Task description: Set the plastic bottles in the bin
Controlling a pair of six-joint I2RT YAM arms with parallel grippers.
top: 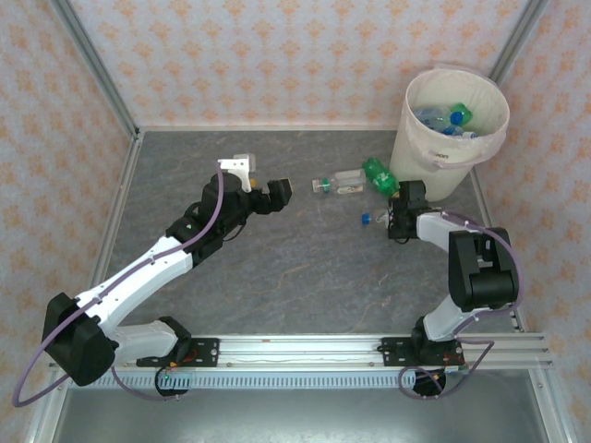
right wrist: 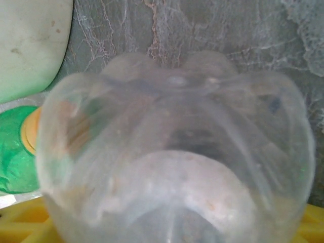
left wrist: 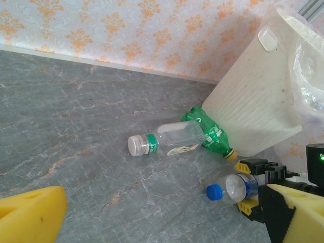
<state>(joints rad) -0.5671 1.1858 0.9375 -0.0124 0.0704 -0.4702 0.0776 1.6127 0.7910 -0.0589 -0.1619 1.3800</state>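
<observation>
Plastic bottles lie in three places in the top external view: several with blue and green on them sit inside the large round cream-white plastic bin at the far right corner, three lie on the grey marbled table just in front of it, and one lies partly hidden behind the left gripper. Of those three, a green crumpled bottle touches the bin's base, a clear bottle with a white cap lies beside it, and a small clear blue-capped bottle lies at the right gripper. The left gripper hangs over the table's middle, well apart from the bottles by the bin.

From the left wrist, its two yellow fingers stand wide apart with nothing between them. Ahead, the white-capped bottle and green bottle rest against each other beside the bin. The blue-capped bottle lies between the right gripper's yellow pads; I cannot tell whether they press it.

From the right wrist, that bottle's clear lobed base sits close to the lens above yellow fingers; the green bottle and bin wall show at left.
</observation>
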